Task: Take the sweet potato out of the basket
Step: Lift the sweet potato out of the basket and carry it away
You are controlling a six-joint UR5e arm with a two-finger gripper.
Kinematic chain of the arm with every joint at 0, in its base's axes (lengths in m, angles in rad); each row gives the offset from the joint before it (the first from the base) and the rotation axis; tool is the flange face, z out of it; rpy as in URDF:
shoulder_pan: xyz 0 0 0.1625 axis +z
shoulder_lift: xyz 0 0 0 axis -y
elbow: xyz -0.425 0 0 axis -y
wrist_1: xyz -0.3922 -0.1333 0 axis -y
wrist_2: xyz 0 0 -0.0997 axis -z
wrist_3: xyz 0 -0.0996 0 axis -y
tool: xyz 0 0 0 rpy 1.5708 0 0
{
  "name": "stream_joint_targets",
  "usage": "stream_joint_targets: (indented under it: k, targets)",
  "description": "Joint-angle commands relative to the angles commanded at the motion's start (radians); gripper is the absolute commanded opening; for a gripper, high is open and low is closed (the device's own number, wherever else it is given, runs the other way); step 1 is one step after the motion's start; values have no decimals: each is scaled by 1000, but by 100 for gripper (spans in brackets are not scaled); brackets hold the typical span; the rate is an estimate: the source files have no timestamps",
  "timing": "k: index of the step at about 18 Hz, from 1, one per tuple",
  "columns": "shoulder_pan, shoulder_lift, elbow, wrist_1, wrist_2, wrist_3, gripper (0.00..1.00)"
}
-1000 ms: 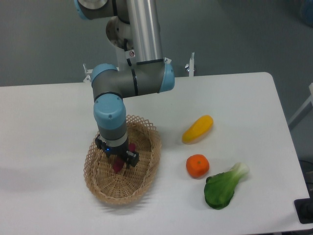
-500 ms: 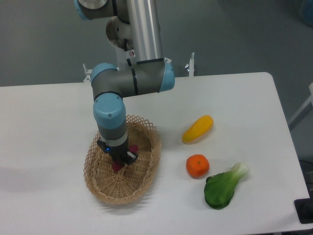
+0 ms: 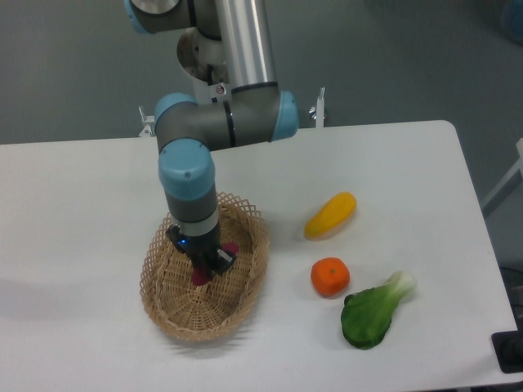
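The jaws of the gripper (image 3: 207, 269) seem clamped on the sweet potato (image 3: 198, 278), low inside the wicker basket (image 3: 245, 306), though the wrist hides the contact. A shallow, off-centre pinch could let the slim root slip back while lifting.

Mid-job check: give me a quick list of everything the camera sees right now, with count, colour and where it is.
basket: 1, tan wicker, left-centre of the table
sweet potato: 1, reddish-purple, inside the basket, mostly hidden by the gripper
yellow squash: 1, yellow, on the table right of the basket
orange fruit: 1, orange, in front of the squash
leafy green: 1, green with a pale stalk, right of the orange fruit, near the front edge
table: 1, white
gripper: 1, black, down inside the basket at the sweet potato; whether it is shut cannot be told
arm: 1, silver and light blue, reaching down from the back
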State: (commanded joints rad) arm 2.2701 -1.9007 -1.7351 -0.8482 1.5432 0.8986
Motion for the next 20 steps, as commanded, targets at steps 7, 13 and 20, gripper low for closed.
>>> stream_joint_targets:
  k: [7, 13, 20]
  targets:
    - [192, 5, 155, -18, -9, 146, 37]
    - [345, 5, 250, -135, -46, 347, 37]
    - [424, 2, 287, -160, -49, 473, 37]
